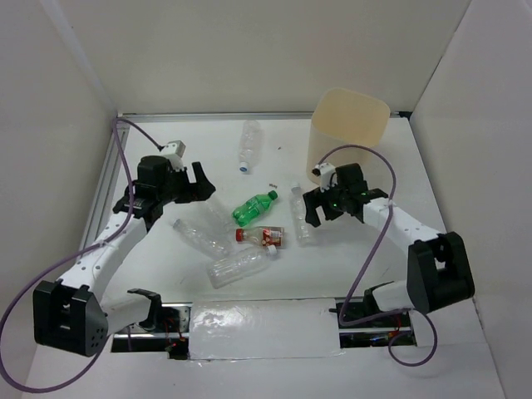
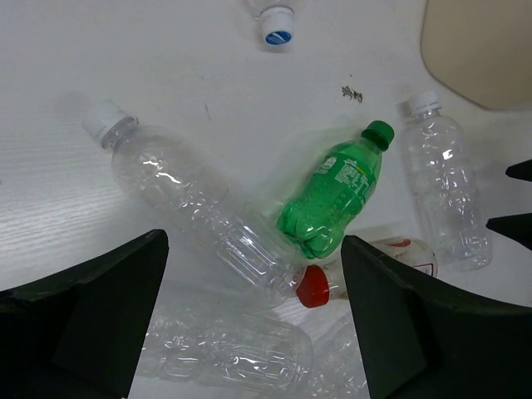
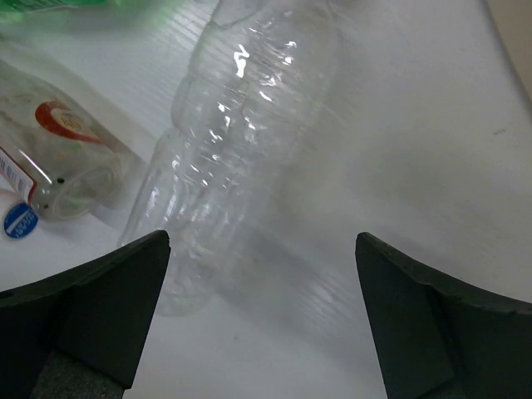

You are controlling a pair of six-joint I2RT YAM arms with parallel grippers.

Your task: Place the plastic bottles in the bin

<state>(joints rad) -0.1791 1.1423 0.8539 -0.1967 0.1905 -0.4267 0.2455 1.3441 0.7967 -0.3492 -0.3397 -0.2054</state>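
Several plastic bottles lie on the white table. A green bottle lies mid-table, with a red-capped, red-labelled bottle just below it. Clear bottles lie at the left, at the front and far back. Another clear bottle lies by my right gripper, which is open and empty over it; the right wrist view shows this bottle ahead of the open gripper. My left gripper is open and empty. In its wrist view the gripper hovers above a white-capped clear bottle and the green bottle. The cream bin stands at the back right.
White walls close in the table on the left, back and right. A metal rail runs along the left edge. The bin's wall shows at the top right of the left wrist view. A small dark mark is on the table.
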